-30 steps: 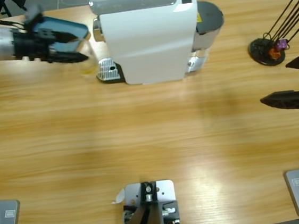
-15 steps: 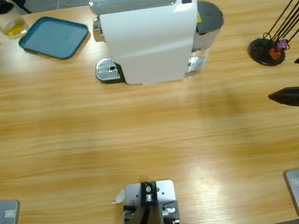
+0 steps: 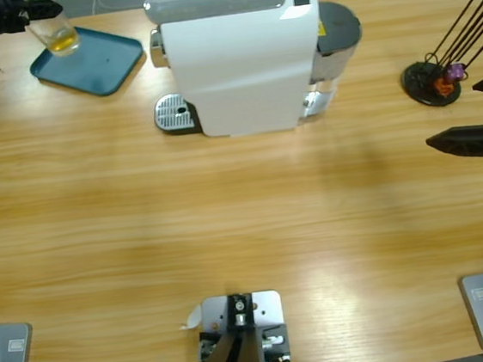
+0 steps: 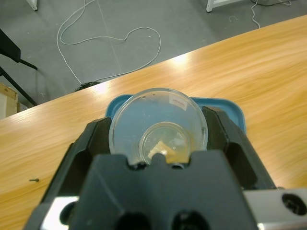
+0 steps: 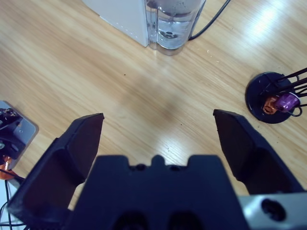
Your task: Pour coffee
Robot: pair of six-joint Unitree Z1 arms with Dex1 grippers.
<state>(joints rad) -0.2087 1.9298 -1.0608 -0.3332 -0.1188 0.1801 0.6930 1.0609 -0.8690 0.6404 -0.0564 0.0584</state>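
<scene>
The left gripper [image 3: 44, 11] sits at the far left corner of the table [image 3: 229, 225], its two black jaws pressed against the sides of a clear glass [image 3: 57, 36]. From above, the glass hangs tilted at the far edge of a blue tray [image 3: 95, 62] that lies flat on the table near that corner; whether its base touches the tray cannot be told. In the left wrist view the glass [image 4: 158, 129] fills the gap between the jaws, its round rim open toward the camera and the tray [image 4: 225, 108] showing behind it.

The coffee [image 3: 61, 45] is inside this glass. It is a pale amber-yellow, see-through liquid, only a shallow pool gathered at the bottom. In the left wrist view the coffee [image 4: 184, 146] shows as a faint yellowish tint over the round base, and the walls above it are clear.

A white coffee machine [image 3: 242, 60] stands at the middle of the far edge, with a metal drip grate [image 3: 174, 114] at its left foot and a clear water tank [image 5: 175, 21] at its right end. Near the right edge a black round stand [image 3: 430, 83] holds thin black rods, with small purple and orange capsules at its base.

The right gripper [image 5: 158, 139] hovers over bare wood near the right edge, its jaws spread wide with nothing between them.
</scene>
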